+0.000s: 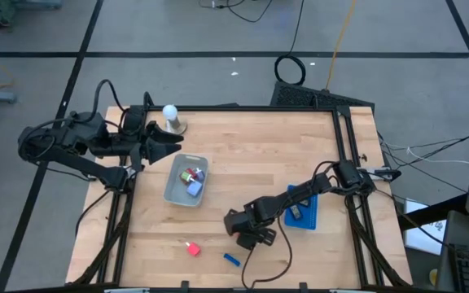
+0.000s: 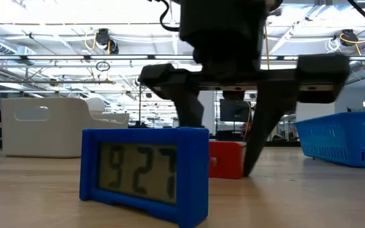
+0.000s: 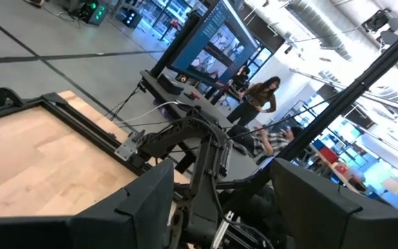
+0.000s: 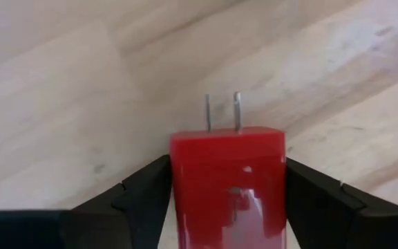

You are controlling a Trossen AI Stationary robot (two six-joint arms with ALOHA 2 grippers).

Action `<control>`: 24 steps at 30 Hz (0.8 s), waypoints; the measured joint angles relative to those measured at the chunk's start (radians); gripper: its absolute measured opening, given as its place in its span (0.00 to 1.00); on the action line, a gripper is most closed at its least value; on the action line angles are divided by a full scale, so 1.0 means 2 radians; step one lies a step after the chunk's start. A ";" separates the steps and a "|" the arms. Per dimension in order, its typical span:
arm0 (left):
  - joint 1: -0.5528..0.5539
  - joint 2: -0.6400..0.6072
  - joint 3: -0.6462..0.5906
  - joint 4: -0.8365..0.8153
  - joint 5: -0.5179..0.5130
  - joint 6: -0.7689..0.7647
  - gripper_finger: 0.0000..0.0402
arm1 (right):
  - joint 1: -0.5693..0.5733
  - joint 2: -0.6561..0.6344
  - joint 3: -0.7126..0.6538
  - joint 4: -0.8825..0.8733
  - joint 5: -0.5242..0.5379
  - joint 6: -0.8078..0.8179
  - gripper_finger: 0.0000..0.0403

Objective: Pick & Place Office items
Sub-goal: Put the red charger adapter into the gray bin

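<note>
Right gripper [image 2: 224, 161] is straddling the red plug block [image 4: 228, 180] on the table [image 1: 300, 163], fingers spread beside it, so the pick is wanting a squeeze, then a lift, while left gripper [image 1: 163, 143] is idling spread at the far-left corner

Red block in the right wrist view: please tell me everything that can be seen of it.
The red block looks like glossy plastic, boxy, with two thin metal prongs at its far end, like a plug. It lies flat on the wooden table, between the open fingers of the right claw, which stand close at both its sides.
</note>
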 joint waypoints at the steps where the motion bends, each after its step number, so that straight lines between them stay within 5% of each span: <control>1: 0.000 0.000 0.000 0.000 0.000 0.000 0.60 | 0.002 0.000 0.000 -0.002 0.000 0.001 0.58; 12: 0.000 0.000 0.000 0.000 0.000 -0.001 0.60 | 0.016 -0.001 0.000 0.000 0.035 0.040 0.51; 24: -0.001 -0.001 -0.001 0.000 0.000 0.000 0.60 | 0.014 -0.023 -0.001 0.076 0.045 0.187 0.51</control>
